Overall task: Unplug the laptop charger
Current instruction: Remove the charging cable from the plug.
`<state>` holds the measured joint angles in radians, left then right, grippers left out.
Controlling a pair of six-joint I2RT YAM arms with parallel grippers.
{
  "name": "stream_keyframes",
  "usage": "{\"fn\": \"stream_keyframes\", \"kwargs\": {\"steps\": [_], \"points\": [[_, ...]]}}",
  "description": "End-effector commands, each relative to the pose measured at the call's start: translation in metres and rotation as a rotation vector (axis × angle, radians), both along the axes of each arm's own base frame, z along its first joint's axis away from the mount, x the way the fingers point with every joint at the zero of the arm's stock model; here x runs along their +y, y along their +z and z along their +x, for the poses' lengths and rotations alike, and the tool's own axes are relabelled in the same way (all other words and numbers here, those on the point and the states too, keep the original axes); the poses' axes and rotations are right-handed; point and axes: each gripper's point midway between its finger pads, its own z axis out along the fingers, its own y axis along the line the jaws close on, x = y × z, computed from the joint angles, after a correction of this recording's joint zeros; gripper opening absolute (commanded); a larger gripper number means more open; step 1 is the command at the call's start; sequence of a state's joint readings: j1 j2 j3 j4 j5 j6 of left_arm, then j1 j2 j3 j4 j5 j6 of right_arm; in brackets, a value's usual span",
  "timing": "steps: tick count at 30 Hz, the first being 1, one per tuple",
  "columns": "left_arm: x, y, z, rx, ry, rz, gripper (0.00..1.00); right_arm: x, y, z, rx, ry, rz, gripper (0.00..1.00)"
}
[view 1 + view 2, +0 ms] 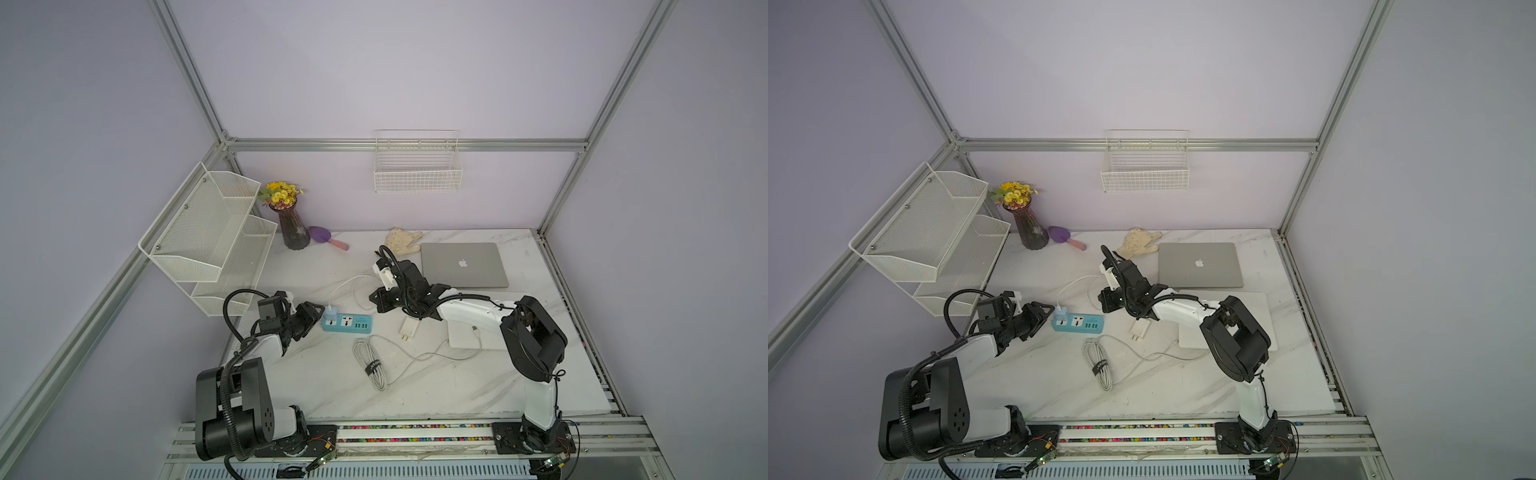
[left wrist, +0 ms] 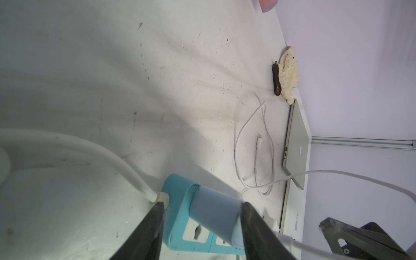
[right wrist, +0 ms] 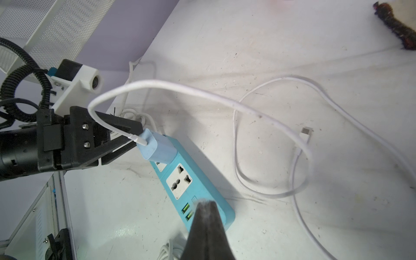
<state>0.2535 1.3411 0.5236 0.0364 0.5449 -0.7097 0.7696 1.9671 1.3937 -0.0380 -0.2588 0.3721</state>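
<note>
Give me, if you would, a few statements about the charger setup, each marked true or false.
1. The light blue adapter sits in the teal power strip. True.
2. The laptop has its lid open. False: the lid is closed.
3. The right claw is shut and holds nothing. True.
4. The white cable's free connector is plugged into the laptop. False: it lies loose on the table, apart from the laptop.
5. The left claw stands open with a finger on either side of the adapter. True.
</note>
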Motion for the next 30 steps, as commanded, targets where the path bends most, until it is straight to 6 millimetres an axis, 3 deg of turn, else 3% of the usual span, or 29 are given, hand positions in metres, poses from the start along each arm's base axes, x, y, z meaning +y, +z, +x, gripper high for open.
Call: {"fn": "stream_keyframes", "kwargs": {"steps": [1,7,14,19,23,30], "points": [[0.0,0.016,0.001,-0.081,-0.025,0.042,0.56,0.006,-0.002,0.006,-0.006,0.011,0.0,0.0],[-0.002,0.022,-0.001,-0.119,-0.04,0.05,0.57,0.009,-0.005,0.007,0.002,0.017,0.004,0.0],[-0.003,0.002,-0.002,-0.051,-0.05,0.044,0.56,0.019,0.015,0.006,-0.031,0.071,0.036,0.0],[-0.003,-0.007,-0.003,-0.025,-0.051,0.058,0.52,0.038,0.032,-0.01,-0.065,0.23,0.124,0.17],[0.001,-0.007,-0.006,-0.014,-0.041,0.086,0.5,0.051,0.026,-0.016,-0.093,0.31,0.12,0.29],[0.003,-0.01,-0.013,0.003,-0.032,0.107,0.48,0.074,0.016,-0.03,-0.156,0.398,0.129,0.4]]}}
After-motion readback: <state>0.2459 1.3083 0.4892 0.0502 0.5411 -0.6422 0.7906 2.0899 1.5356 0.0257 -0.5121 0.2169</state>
